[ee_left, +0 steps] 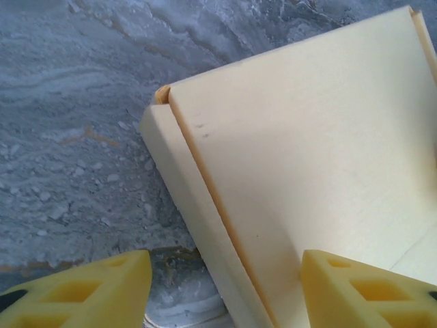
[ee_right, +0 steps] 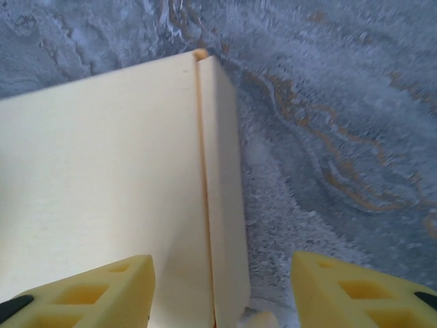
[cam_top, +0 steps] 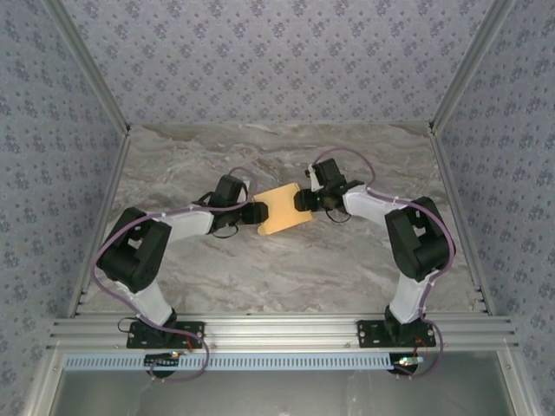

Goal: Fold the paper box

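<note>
The paper box (cam_top: 284,209) is a flat yellow-orange rectangle lying in the middle of the marble table. My left gripper (cam_top: 259,213) is at its left end and my right gripper (cam_top: 303,201) at its right end. In the left wrist view the box (ee_left: 307,157) shows its top face and a pale side wall. The left gripper (ee_left: 225,294) stands open, one finger above the top face and one above the table. In the right wrist view the box (ee_right: 102,171) fills the left. The right gripper (ee_right: 222,294) is open astride the box's side edge.
The grey marble table (cam_top: 286,269) is fenced by aluminium rails, with patterned walls on three sides. Both arm bases (cam_top: 165,329) sit on the near rail. Purple cables loop over each forearm.
</note>
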